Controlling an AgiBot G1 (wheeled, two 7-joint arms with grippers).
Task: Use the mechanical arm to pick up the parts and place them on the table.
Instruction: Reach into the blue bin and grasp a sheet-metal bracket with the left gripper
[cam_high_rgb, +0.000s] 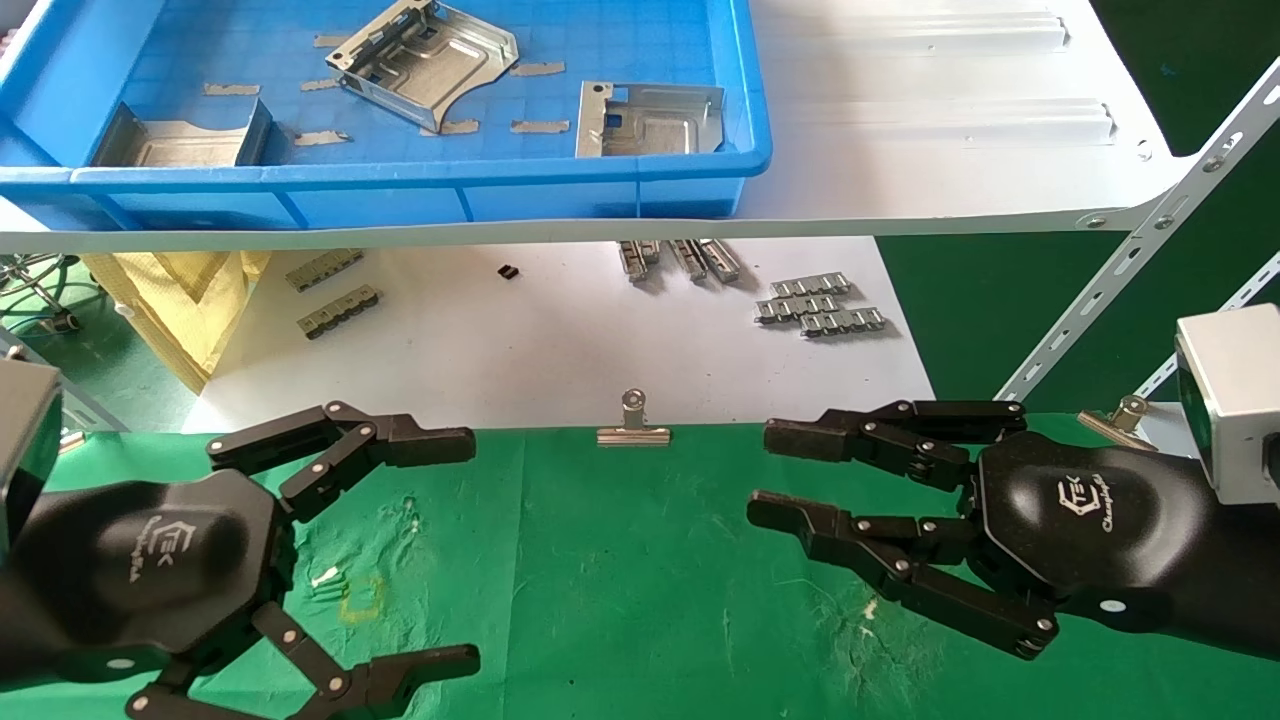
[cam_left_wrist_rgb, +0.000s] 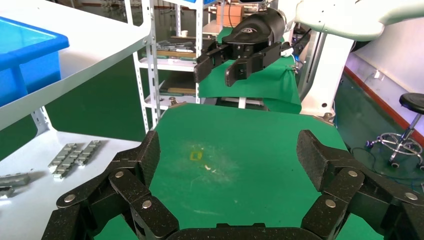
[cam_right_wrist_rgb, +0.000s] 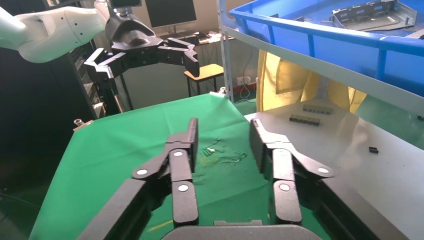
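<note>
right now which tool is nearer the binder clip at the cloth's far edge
Right, narrowly. The right tool hovers just right of the binder clip; the left tool hangs further off to the clip's left.

At the lower left of your head view, the left end effector runs off the frame's bottom edge. The blue tray is cut by the top edge, and its front wall hides the lower part of the left-hand part. The desk is cropped below.
</note>
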